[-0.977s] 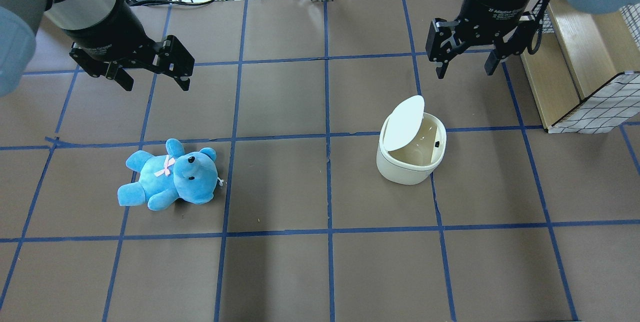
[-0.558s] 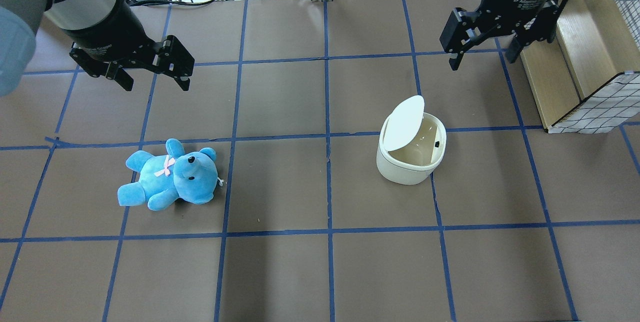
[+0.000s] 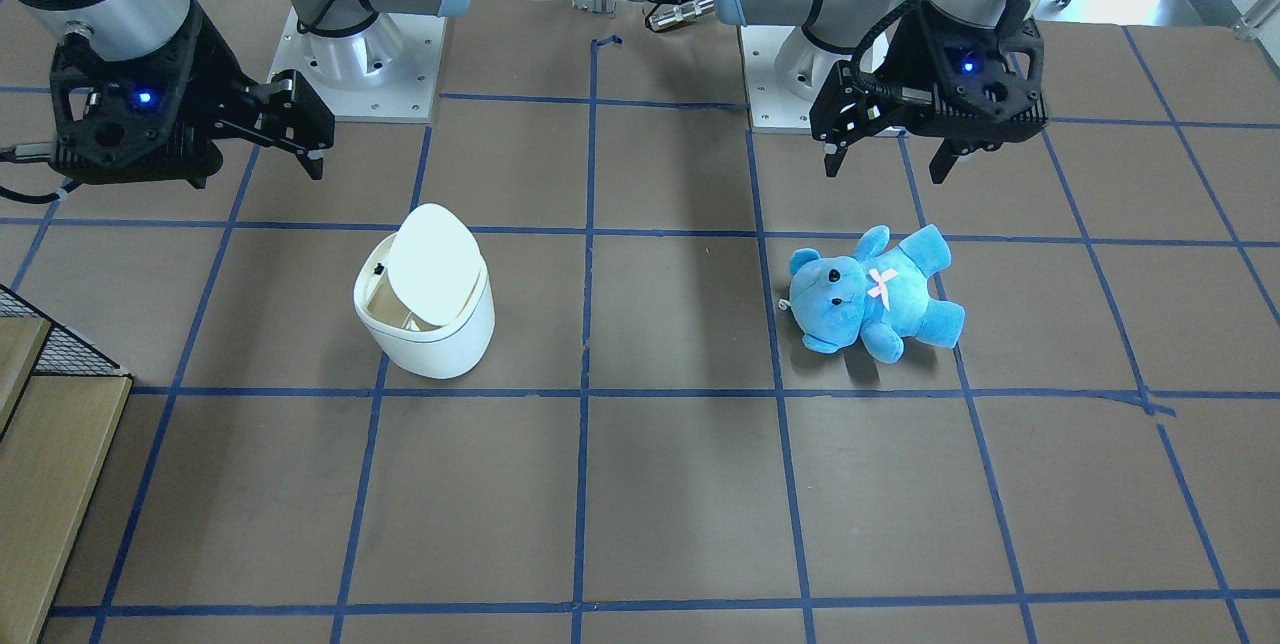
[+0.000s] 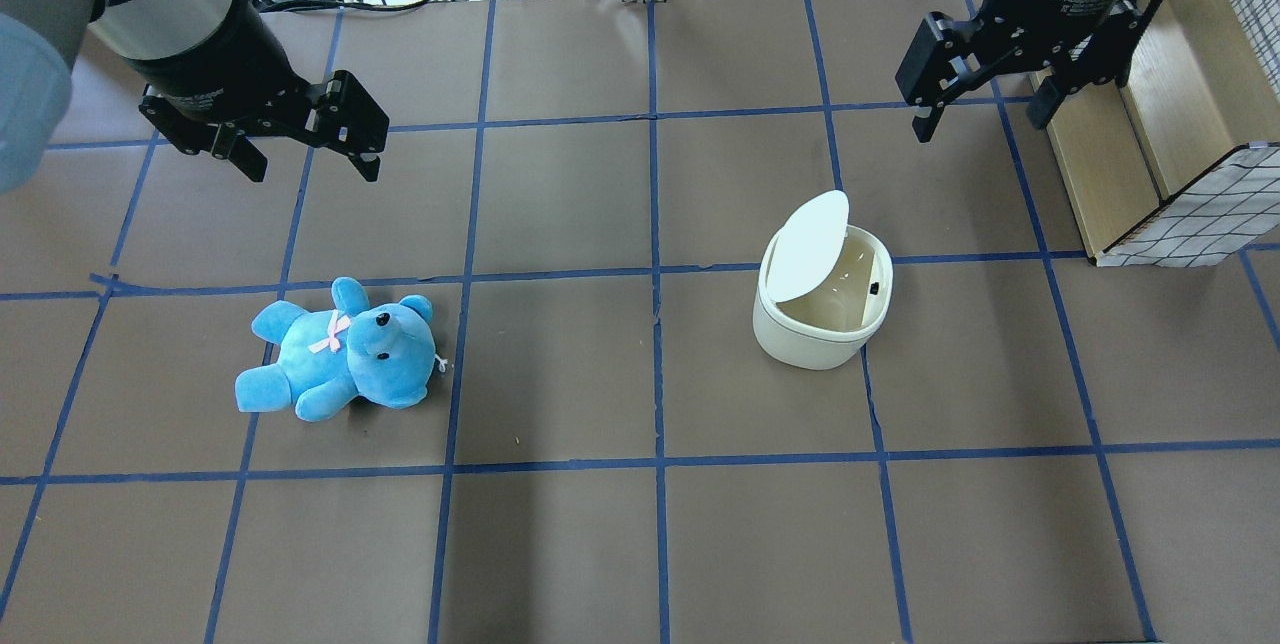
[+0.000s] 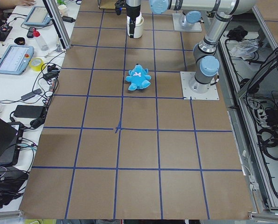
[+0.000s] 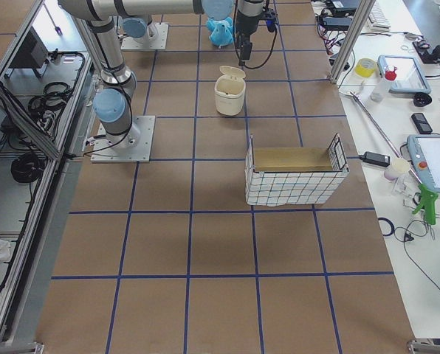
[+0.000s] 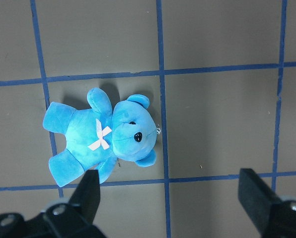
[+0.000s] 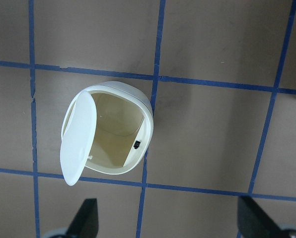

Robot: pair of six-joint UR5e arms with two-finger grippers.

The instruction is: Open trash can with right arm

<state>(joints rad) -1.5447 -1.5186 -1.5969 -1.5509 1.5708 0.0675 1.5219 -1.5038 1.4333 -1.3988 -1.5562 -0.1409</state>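
Note:
The white trash can stands right of the table's centre with its lid tipped up and the cream inside showing. It also shows in the front-facing view and straight below in the right wrist view. My right gripper is open and empty. It hangs above the table behind and to the right of the can, clear of it. My left gripper is open and empty, above and behind the blue teddy bear.
A wooden box with a wire-grid wall stands at the table's right edge, close beside the right gripper. Cables and small devices lie beyond the far edge. Blue tape lines grid the brown tabletop.
My right gripper has moved right and farther back, away from the can toward the wooden box. The lid stays up. The left arm and teddy bear have not moved.

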